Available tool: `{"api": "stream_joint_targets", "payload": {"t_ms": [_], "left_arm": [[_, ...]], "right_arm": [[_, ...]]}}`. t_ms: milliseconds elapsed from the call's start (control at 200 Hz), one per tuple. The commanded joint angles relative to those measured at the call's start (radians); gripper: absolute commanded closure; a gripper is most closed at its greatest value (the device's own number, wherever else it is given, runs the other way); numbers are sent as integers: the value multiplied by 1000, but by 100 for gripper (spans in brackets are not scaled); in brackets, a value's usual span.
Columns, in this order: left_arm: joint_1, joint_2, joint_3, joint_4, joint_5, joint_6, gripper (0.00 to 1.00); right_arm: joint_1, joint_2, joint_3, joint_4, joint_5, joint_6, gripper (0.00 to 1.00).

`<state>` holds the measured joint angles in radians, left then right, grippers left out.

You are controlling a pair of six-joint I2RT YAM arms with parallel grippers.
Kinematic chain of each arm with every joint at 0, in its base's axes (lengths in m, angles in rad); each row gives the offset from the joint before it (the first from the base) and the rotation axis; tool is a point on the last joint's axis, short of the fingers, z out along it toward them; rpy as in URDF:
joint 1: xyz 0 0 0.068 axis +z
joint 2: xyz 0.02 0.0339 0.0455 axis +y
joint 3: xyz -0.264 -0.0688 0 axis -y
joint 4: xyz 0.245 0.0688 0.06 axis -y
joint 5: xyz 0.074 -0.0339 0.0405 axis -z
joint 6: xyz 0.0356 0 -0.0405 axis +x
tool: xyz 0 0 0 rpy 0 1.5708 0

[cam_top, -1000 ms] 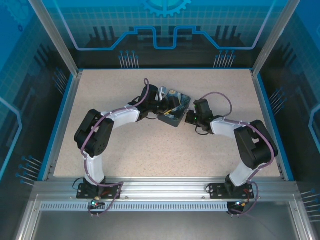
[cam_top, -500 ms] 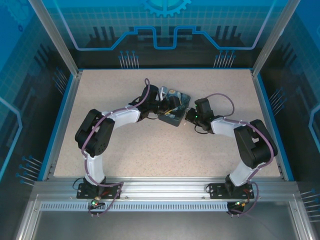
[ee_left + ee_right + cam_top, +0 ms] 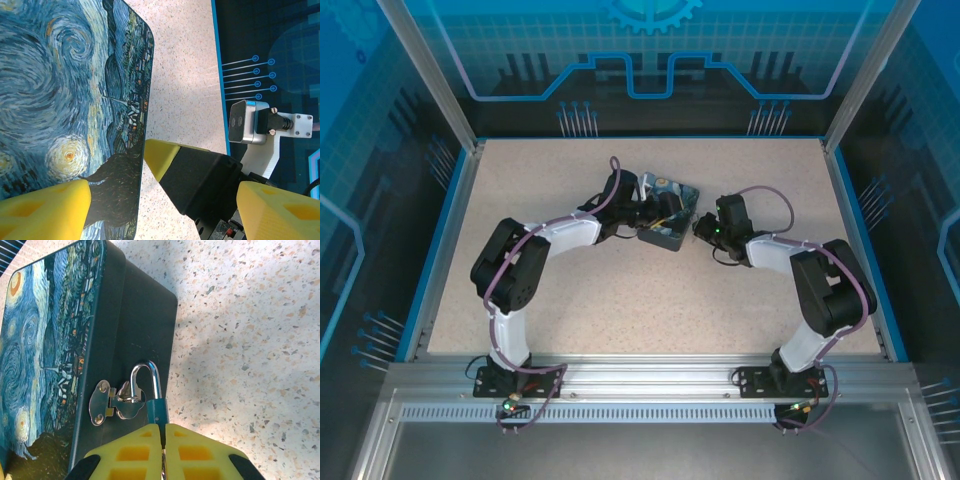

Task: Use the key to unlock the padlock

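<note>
1. On the speckled table (image 3: 620, 290), toward its far middle, sits the Starry Night box (image 3: 672, 205), with both arms reaching to it.
2. The padlock (image 3: 156, 410) hangs by its silver shackle from the hasp (image 3: 111, 402) on the box's dark side wall.
3. The right pincer (image 3: 162, 432) is closed on the key (image 3: 162, 467), a thin metal sliver between its yellow pads; its tips touch the padlock's body.
4. The left pincer (image 3: 164, 190) stands wide open, above the lid with nothing between its fingers.
</note>
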<state>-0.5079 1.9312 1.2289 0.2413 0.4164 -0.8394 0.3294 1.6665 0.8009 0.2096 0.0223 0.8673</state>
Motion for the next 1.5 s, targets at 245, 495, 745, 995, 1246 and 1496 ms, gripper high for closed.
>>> {"api": "stream_joint_targets", "payload": {"t_ms": [245,495,745,995,1246,1496], "left_arm": [[0,47,-19,-128,-28,-2,20],[-1,45,-16,-131,-31,-1,20],[-1,46,-19,-133,-33,0,20],[-1,48,-17,-132,-34,-3,20],[0,41,-14,-131,-31,-2,20],[21,-91,56,-242,-51,88,19]], "right_arm": [[-38,33,-34,28,-114,-49,80],[-76,18,-97,117,-158,-56,68],[-88,47,-115,234,-266,-93,54],[-86,123,-83,268,-323,-51,54],[-77,173,-71,318,-334,-2,57],[-76,159,-68,302,-332,-12,57]]}}
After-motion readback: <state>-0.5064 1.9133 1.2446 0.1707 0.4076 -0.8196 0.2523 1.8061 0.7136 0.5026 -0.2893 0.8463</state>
